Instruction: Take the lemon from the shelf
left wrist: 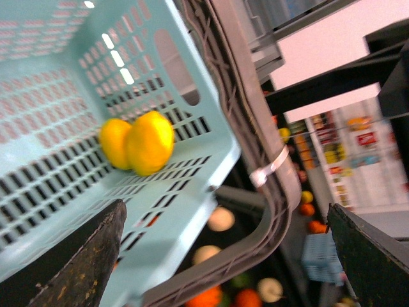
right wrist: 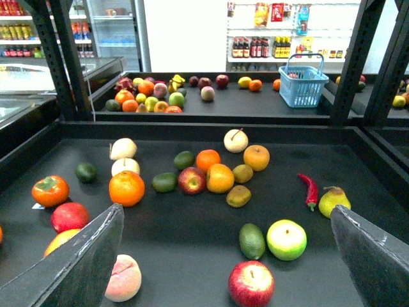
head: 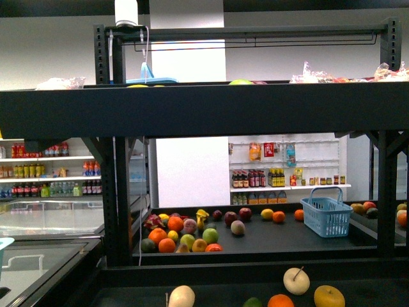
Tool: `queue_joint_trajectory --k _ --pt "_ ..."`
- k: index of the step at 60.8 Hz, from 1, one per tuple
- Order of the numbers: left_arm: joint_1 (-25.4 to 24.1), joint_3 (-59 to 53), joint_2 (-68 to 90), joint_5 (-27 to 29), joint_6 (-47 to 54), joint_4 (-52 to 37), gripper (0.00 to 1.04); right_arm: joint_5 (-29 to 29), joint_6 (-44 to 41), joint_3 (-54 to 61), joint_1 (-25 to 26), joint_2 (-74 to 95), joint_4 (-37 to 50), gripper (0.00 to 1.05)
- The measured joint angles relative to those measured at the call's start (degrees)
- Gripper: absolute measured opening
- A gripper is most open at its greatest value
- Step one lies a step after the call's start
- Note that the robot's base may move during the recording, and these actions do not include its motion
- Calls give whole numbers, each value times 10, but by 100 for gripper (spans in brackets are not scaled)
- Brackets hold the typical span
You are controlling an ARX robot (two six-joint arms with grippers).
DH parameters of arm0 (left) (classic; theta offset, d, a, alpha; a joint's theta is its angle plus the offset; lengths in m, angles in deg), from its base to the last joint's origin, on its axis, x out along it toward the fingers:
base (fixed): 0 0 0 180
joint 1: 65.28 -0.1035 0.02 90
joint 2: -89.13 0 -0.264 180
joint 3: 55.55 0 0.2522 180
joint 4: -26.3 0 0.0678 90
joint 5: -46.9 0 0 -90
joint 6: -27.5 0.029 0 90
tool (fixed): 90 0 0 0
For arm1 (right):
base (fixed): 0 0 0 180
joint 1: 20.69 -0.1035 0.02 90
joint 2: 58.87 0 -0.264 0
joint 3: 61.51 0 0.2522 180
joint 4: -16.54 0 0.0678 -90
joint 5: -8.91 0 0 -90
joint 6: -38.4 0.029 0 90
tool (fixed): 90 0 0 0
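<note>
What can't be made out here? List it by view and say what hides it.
- Front view: fruit on the top tier is hidden behind its front lip; only tips show.
- Front view: neither arm is in frame.
- Left wrist view: blurred; the two yellow fruits in the basket overlap, so their shapes are unclear.
- Right wrist view: red fruit is cut off by the frame edge.

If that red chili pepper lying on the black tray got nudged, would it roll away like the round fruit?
Probably not: the red chili pepper is long, thin and curved, so it would likely slide or pivot on the shelf. It looks light, and its glossy skin may slip.
</note>
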Motion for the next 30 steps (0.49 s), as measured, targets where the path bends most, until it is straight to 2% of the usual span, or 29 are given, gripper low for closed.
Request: queue_joint_trajectory --k 5,10,17,20,22,24,28,30 --pt "24 -55 -113 44 153 85 97 0 0 0 0 0 0 97" --pt "58 -90 -199 71 221 116 97 0 0 0 0 0 0 97" --pt "113 -128 -304 110 253 131 97 0 0 0 0 0 0 97" --pt "132 -171 -353 66 304 67 89 0 0 0 0 0 0 97" --pt "148 -198 -379 63 339 27 83 0 0 0 0 0 0 97" --pt "177 -231 -416 76 386 1 76 0 0 0 0 0 0 97" --pt "247 -284 -476 141 439 0 64 0 0 0 0 0 0 97" --pt "275 -313 -506 155 458 0 57 0 0 0 0 0 0 97"
